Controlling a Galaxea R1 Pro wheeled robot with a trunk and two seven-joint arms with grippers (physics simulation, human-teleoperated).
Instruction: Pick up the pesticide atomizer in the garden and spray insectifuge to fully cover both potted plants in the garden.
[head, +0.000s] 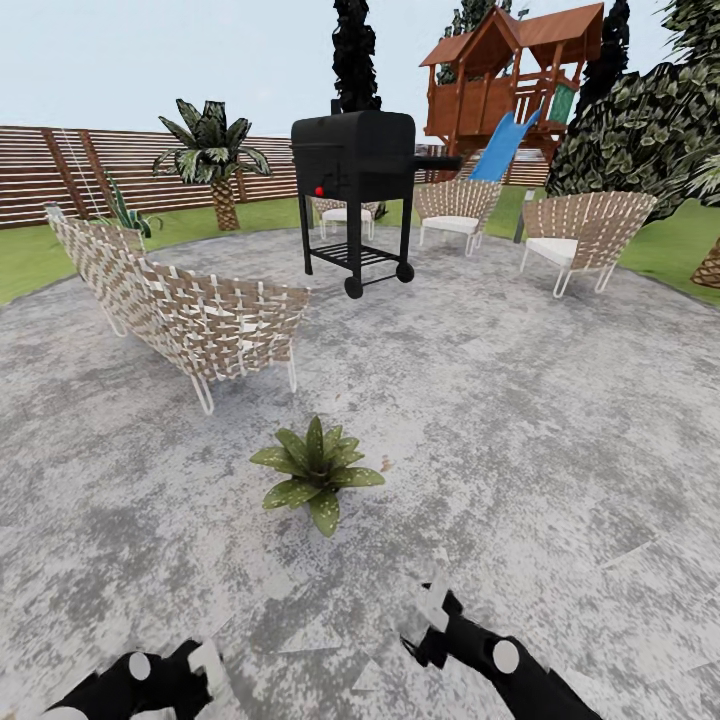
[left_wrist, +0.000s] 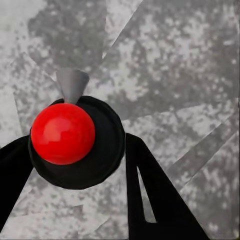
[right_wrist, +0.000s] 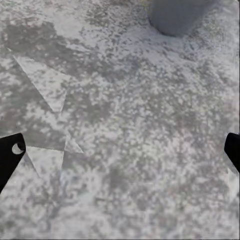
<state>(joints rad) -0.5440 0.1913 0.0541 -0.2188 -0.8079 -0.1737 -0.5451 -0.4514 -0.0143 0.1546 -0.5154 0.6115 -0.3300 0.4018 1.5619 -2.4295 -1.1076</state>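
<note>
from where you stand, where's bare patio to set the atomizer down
Bare patio lies right of the potted plant, reaching toward the grill and the right-hand chair. Another bare patch sits left of the plant, before the wicker sofa. It is crowded around the sofa legs and grill.

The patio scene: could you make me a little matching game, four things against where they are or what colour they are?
Things:
1. potted plant
2. barbecue grill
3. slide
4. pesticide atomizer

Descriptions:
A. blue, on the wooden playhouse
B. black, on wheels, among the woven chairs
C. red-topped, between the left gripper's fingers
D. green, low on the stone patio ahead of the robot

Pairs: 1-D, 2-B, 3-A, 4-C
</note>
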